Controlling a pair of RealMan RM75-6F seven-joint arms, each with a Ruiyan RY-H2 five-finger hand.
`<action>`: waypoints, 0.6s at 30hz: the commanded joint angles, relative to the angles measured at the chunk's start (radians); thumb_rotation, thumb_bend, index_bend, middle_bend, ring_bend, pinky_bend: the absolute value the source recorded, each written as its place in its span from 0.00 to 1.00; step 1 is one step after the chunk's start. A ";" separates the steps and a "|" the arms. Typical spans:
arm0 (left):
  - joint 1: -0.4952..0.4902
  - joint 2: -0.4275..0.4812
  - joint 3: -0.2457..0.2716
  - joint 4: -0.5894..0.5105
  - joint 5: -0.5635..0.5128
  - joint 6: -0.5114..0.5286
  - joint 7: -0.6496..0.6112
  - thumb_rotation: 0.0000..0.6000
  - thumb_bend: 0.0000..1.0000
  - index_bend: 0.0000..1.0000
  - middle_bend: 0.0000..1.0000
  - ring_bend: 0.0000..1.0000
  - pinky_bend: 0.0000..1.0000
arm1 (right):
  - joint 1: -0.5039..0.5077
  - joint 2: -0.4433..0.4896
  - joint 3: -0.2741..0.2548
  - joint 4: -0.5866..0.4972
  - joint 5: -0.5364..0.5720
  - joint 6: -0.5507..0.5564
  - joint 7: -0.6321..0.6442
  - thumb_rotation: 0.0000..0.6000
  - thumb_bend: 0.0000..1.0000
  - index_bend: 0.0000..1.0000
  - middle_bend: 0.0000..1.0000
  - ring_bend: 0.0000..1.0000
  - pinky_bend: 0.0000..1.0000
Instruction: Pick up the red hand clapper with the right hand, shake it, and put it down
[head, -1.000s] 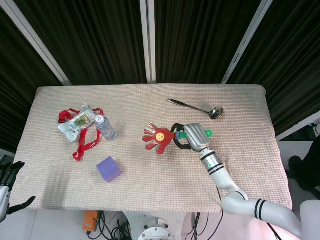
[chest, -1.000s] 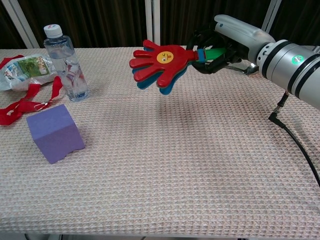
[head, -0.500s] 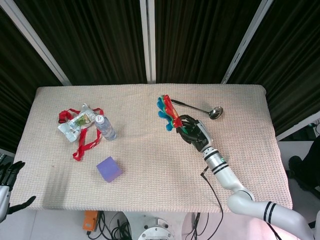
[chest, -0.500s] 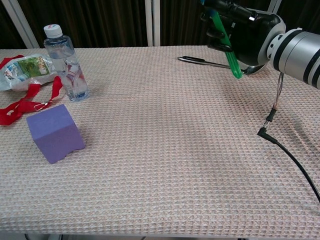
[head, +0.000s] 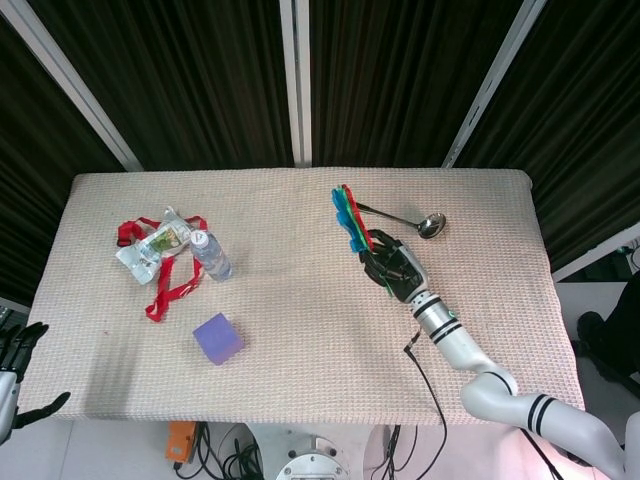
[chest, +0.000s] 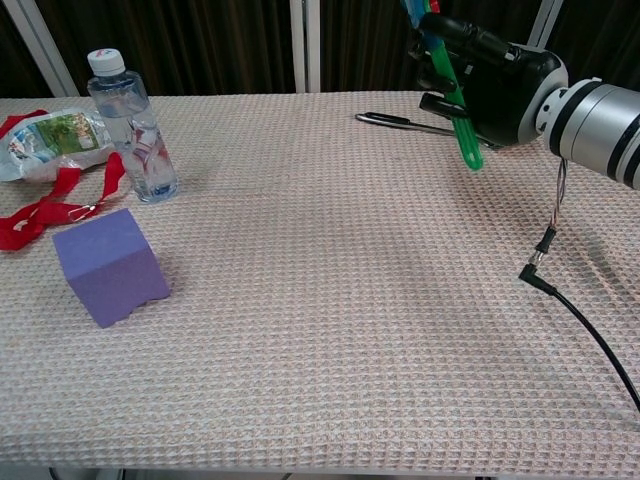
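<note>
Red, blue and green plastic: the hand clapper (head: 347, 216) is up off the table, gripped by its green handle (chest: 458, 112) in the right hand (head: 393, 268), fingers wrapped tight around it, palm end raised & seen edge-on from the head cam, so it reads as a thin stack of coloured paddles over the far-right part of the woven table mat (head: 300, 330). In chest view the paddles run out of the top of frame; only handle + dark fingers show. Step in hand, imo, is the shake. To do it well: keep the wrap firm on the handle, drive the motion from the wrist w/ short quick flicks so the paddles slap, not big arm swings. Stay high enough that the handle tip doesn't catch the mat, and keep clear of the metal ladle (head: 395, 215) lying just behind/beside the hand; its handle passes close under the clapper. The loose black cable (chest: 575, 305) trailing from the wrist could snag if swings get wide. Left hand (head: 18, 375) sits off the table's near-left corner, fingers spread, holding nothing.
</note>
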 joint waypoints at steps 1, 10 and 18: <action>0.000 0.000 0.000 0.001 0.000 0.000 -0.001 1.00 0.12 0.09 0.07 0.00 0.00 | 0.051 -0.070 -0.080 0.092 -0.042 0.169 -1.257 1.00 0.41 0.94 0.75 0.81 1.00; 0.001 0.005 0.002 -0.010 0.006 0.003 0.010 1.00 0.12 0.09 0.07 0.00 0.00 | 0.094 -0.055 -0.087 -0.019 0.168 0.178 -1.990 1.00 0.42 0.90 0.75 0.81 1.00; 0.002 0.007 0.000 -0.009 0.005 0.007 0.006 1.00 0.12 0.09 0.07 0.00 0.00 | 0.085 -0.050 -0.061 -0.111 0.320 0.197 -1.921 1.00 0.42 0.91 0.75 0.81 1.00</action>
